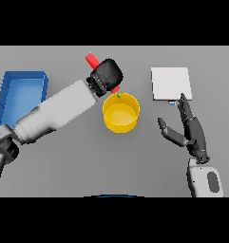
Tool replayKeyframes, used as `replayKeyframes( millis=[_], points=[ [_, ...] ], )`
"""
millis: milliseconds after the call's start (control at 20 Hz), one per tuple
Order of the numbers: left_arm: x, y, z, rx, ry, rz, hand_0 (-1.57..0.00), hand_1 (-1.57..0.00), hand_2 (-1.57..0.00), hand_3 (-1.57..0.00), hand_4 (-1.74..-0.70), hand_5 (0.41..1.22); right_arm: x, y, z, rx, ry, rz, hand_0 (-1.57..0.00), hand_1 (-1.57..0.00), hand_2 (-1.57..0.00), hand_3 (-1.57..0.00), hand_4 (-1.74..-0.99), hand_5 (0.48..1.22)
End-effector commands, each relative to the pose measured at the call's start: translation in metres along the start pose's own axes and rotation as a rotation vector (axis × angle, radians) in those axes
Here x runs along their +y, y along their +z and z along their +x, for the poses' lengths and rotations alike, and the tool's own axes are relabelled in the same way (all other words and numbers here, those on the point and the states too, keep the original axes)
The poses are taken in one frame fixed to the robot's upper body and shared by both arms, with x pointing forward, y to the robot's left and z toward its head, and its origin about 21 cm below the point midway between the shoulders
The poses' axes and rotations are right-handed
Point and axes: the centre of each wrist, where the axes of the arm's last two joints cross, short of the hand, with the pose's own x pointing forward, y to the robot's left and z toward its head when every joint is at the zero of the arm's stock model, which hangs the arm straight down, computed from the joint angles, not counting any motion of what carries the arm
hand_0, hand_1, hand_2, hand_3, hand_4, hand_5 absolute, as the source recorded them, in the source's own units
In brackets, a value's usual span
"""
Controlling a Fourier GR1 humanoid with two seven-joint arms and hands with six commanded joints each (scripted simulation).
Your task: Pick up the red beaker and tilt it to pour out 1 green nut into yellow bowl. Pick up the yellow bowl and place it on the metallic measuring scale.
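A: Looking at the left hand (108, 74), I see its fingers curled round the red beaker (91, 59), which is tilted with its mouth down over the far rim of the yellow bowl (120, 113). One green nut (119, 95) sits right at that rim — whether it is inside or on the edge, I cannot tell.

B: So the first risk is the nut itself?

A: Yes. If it is on the rim, it may bounce out to the table. And the beaker stays tilted, so I think more nuts could come out; the task asks for only one.

B: What about the right hand (188, 129)?

A: It is open, fingers straight, holding nothing, to the right of the bowl and in front of the metallic measuring scale (170, 83), just below the scale's near corner.

B: Then the bowl step?

A: There the danger is a bump — the left forearm is close to the bowl's left side and can push it. The blue bin (21, 92) at far left is not in the way.
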Motion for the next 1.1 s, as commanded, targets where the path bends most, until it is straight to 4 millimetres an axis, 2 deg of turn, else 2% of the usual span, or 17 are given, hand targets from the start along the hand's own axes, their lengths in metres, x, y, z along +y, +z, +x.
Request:
replayKeyframes(
  millis=[0, 250, 550, 850, 1000, 1050],
  points=[
    [0.002, 0.0, -0.001, 0.007, -0.038, 0.008, -1.57, -1.57, -1.57, -1.51, -1.73, 1.221, 0.001, 0.001, -0.001, -0.005, -0.003, 0.005, 0.0, 0.0, 0.0, 0.0, -1.297, 0.602],
    [0.011, -0.005, 0.02, -0.024, -0.238, -0.034, -1.57, -1.57, -1.57, -1.55, -1.74, 1.221, -0.001, 0.0, -0.002, 0.006, -0.01, 0.007, 0.0, 0.0, 0.0, 0.0, -1.285, 0.605],
    [0.022, -0.011, 0.029, -0.024, -0.359, -0.076, -1.57, -1.57, -1.57, -1.57, -1.74, 1.221, 0.002, 0.001, -0.004, -0.002, 0.028, -0.003, 0.0, 0.0, 0.0, 0.0, -1.282, 0.603],
    [0.027, -0.014, 0.021, -0.003, -0.45, -0.09, -1.57, -1.57, -1.57, -1.57, -1.74, 1.221, 0.003, 0.002, -0.004, 0.005, 0.036, -0.01, 0.0, 0.0, 0.0, 0.0, -1.245, 0.585],
    [0.039, -0.012, 0.012, 0.017, -0.467, -0.064, -1.57, -1.57, -1.57, -1.57, -1.74, 1.221, -0.002, 0.001, -0.002, -0.003, 0.028, -0.007, 0.0, 0.0, 0.0, 0.0, -1.233, 0.585],
    [0.045, -0.011, 0.008, 0.04, -0.473, -0.055, -1.57, -1.57, -1.57, -1.57, -1.74, 1.189, 0.001, -0.002, -0.002, -0.002, 0.027, -0.011, 0.0, 0.0, 0.0, 0.0, -1.226, 0.587]
  ],
)
